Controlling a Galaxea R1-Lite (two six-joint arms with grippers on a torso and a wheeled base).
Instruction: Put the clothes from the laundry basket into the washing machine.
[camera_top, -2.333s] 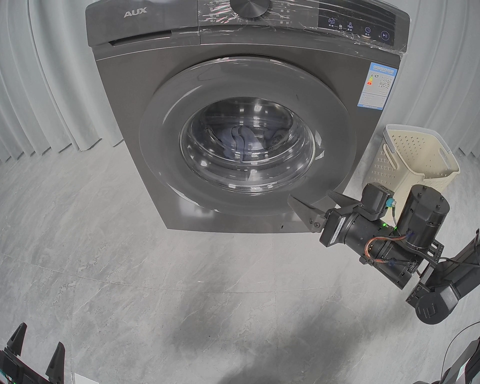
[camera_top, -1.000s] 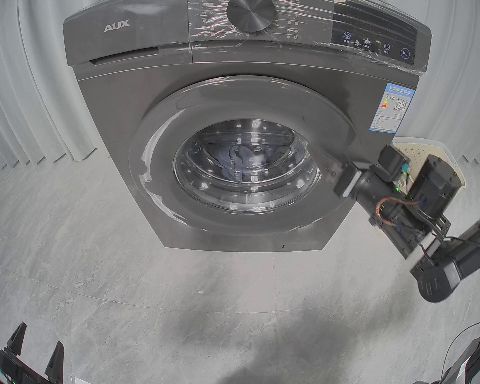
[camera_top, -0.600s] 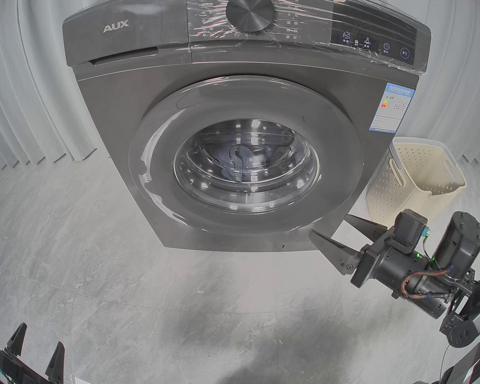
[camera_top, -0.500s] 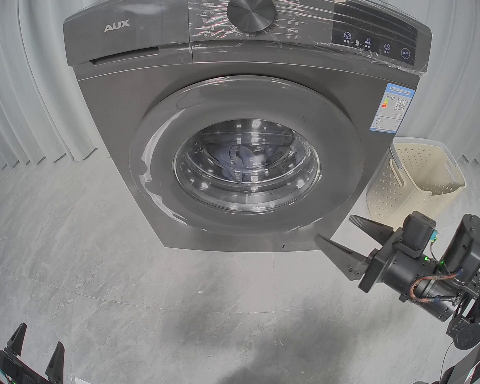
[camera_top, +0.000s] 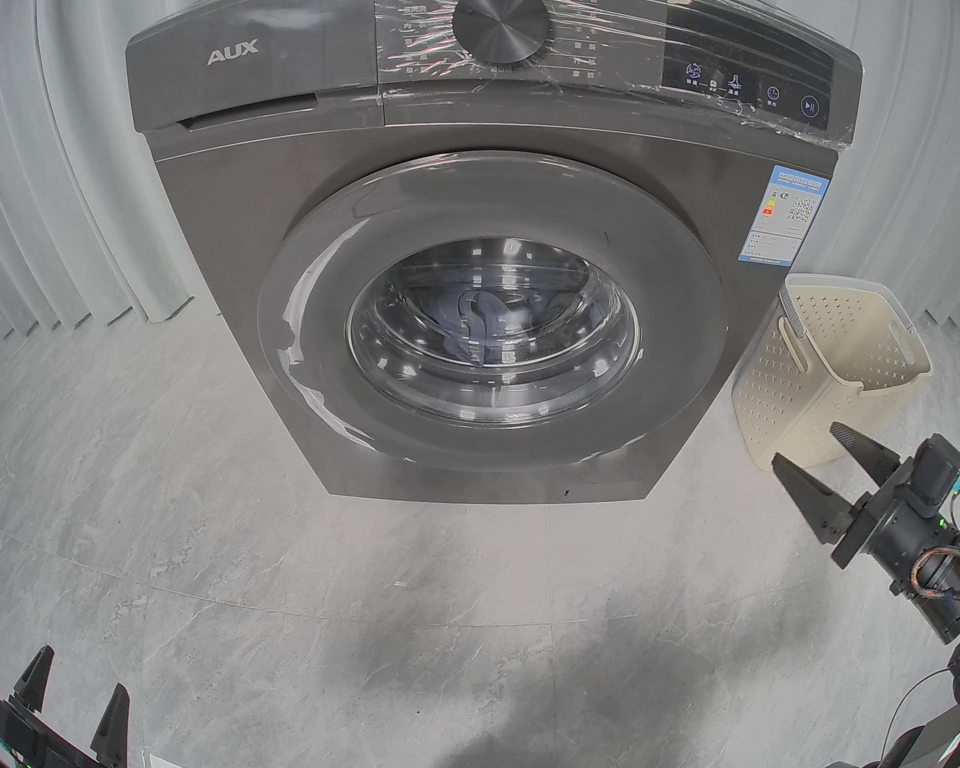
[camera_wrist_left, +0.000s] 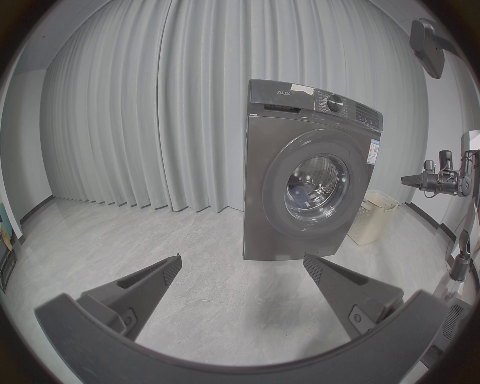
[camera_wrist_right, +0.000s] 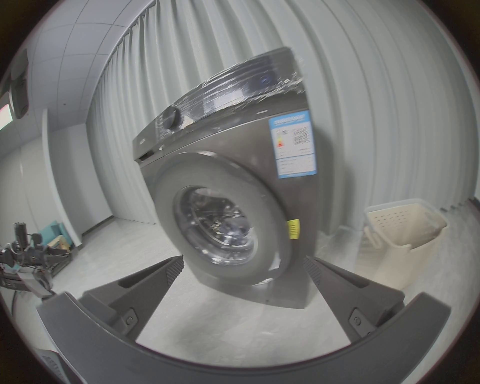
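- Centrally, the washer (camera_top: 240, 200) is standing on the grey floor (camera_top: 300, 600) in front of a pale curtain (camera_top: 70, 150). Its round door (camera_top: 660, 300) is sitting shut.
- Clear film (camera_top: 620, 40) is covering the panel along the top, and a label (camera_top: 785, 215) is sitting on the front, above the door on the robot's right.
- Clothes (camera_top: 480, 308) — a blue-grey bundle — are lying inside the drum and showing through the door glass.
- The basket (camera_top: 790, 380), cream and perforated, is standing upright on the floor just beside the washer, on the robot's right.
- The right gripper (camera_top: 805, 445) is hanging above the floor near the basket's front wall, apart from it. Its fingers are spreading wide, gripping nothing, and facing the washer.
- The left gripper (camera_top: 80, 670) is sitting low on the robot's left, well apart from the washer — its fingers are likewise spreading wide, with only floor showing between them.
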